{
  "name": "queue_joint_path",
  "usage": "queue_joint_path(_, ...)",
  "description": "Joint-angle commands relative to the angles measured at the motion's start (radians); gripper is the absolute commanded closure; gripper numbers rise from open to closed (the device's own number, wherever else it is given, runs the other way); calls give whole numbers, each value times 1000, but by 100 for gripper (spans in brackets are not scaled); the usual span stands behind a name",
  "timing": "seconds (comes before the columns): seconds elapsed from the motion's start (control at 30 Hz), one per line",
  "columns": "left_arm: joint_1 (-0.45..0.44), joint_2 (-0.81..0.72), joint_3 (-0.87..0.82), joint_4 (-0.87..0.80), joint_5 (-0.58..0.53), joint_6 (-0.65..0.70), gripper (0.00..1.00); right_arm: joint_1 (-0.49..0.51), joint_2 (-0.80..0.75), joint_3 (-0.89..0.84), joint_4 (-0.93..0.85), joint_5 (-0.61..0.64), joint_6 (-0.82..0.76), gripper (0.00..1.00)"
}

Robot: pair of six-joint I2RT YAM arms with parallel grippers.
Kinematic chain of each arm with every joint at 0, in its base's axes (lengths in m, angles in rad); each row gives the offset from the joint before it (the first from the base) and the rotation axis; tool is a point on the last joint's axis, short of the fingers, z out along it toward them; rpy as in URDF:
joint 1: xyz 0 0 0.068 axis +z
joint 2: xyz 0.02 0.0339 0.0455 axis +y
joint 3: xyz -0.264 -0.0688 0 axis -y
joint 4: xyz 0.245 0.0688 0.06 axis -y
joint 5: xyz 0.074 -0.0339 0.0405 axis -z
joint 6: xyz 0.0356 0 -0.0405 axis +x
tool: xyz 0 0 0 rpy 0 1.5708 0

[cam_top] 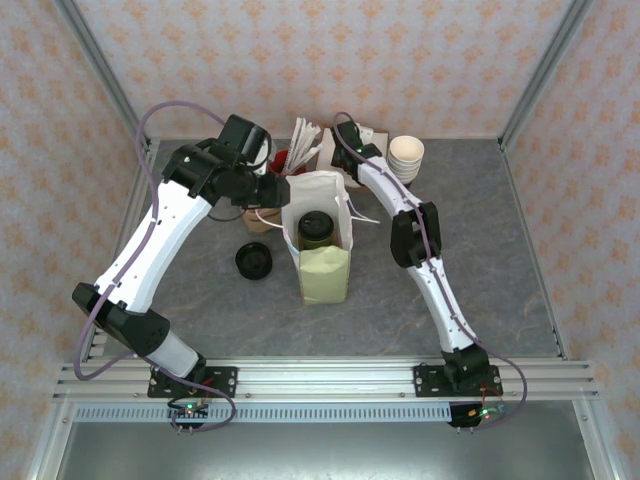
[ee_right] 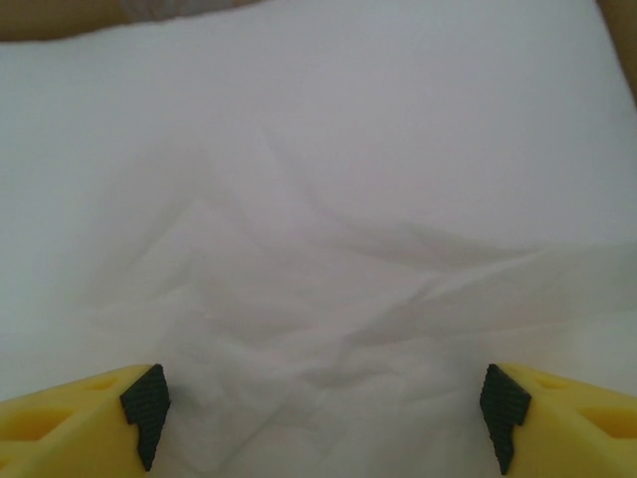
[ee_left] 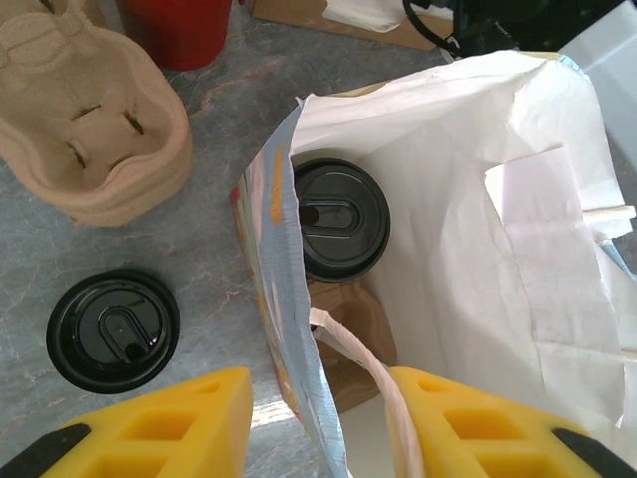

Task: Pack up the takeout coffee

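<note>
Flat black plastic lid (ee_left: 112,331) lies left of the left gripper (ee_left: 318,386) — jaws apart, straddling one wall of the white paper bag (ee_left: 518,249). Black-lidded olive-green takeout coffee (ee_left: 338,219) sits inside, just ahead. Right gripper (ee_right: 323,403) gapes wide — facing white paper.

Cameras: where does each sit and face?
Top external: above and behind the bases, looking down at the table; left arm and right arm show.
Left wrist: above the paper bag mouth, looking down at the takeout coffee inside; left fingers at bottom.
Right wrist: against white paper; right fingers at bottom.
Shared: top and left wrist both show coffee and loose lid.
</note>
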Motion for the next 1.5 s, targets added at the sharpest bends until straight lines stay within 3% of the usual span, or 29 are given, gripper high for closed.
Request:
queue_joint_path(0.0, 8, -6, 0, 28, -16, 20, 59, -6, 12, 20, 17, 32, -1, 16)
queue_joint_path(0.7, 8, -38, -8, 57, -38, 34, 59, -25, 16, 20, -14, -1, 44, 27)
queue_joint_path(1.0, 9, -45, 0, 48, -37, 33, 59, -26, 11, 21, -23, -29, 49, 59)
queue_joint_path(1.47, 8, -29, 55, 24, -31, 23, 58, -26, -80, 52, 9, -60, 63, 80)
